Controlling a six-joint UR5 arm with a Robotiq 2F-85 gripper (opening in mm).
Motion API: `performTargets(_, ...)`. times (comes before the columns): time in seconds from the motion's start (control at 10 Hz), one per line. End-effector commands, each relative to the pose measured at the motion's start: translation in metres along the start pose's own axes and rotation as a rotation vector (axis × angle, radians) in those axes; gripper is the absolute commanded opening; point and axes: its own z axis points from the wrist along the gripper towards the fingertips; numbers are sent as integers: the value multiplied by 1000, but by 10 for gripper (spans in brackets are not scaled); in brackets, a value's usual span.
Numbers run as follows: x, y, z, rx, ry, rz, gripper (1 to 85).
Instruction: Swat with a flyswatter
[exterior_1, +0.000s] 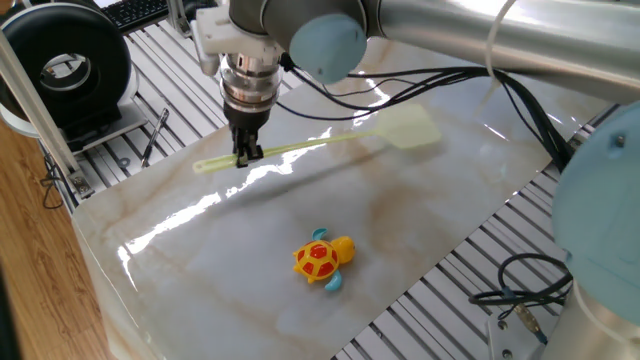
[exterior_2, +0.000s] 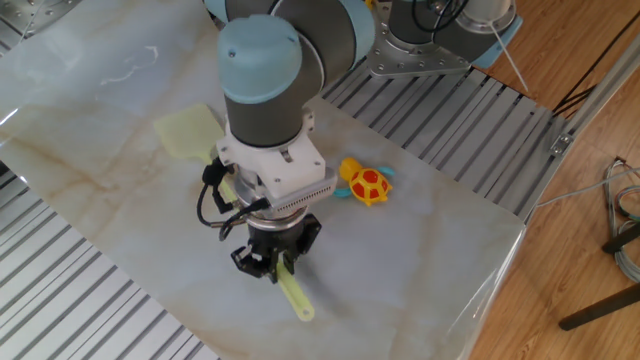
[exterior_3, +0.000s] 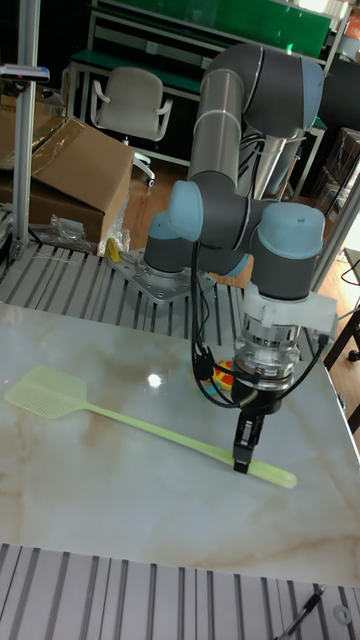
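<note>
The pale yellow-green flyswatter stretches across the marble table. Its square mesh head rests on the surface, a shadow showing beneath the raised handle. My gripper points straight down and is shut on the flyswatter's thin handle near its end, with a short stub of handle sticking out past the fingers. An orange-and-yellow toy turtle sits on the table, apart from the swatter.
The marble slab lies on a slotted metal table. A black round device and a keyboard stand at the far left in one fixed view. Cables trail off the right side. Cardboard boxes and chairs stand behind.
</note>
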Motion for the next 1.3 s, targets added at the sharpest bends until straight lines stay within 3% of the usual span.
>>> performTargets(0.0, -17, 0, 8, 0, -67, 16, 13)
performTargets(0.3, -23, 4, 4, -15, -79, 32, 13)
performTargets(0.6, -2, 8, -8, -19, 1, 56, 13)
performTargets(0.7, 1, 11, -9, -28, 13, 65, 13)
performTargets(1.2, 17, 4, 2, 5, 44, 43, 13)
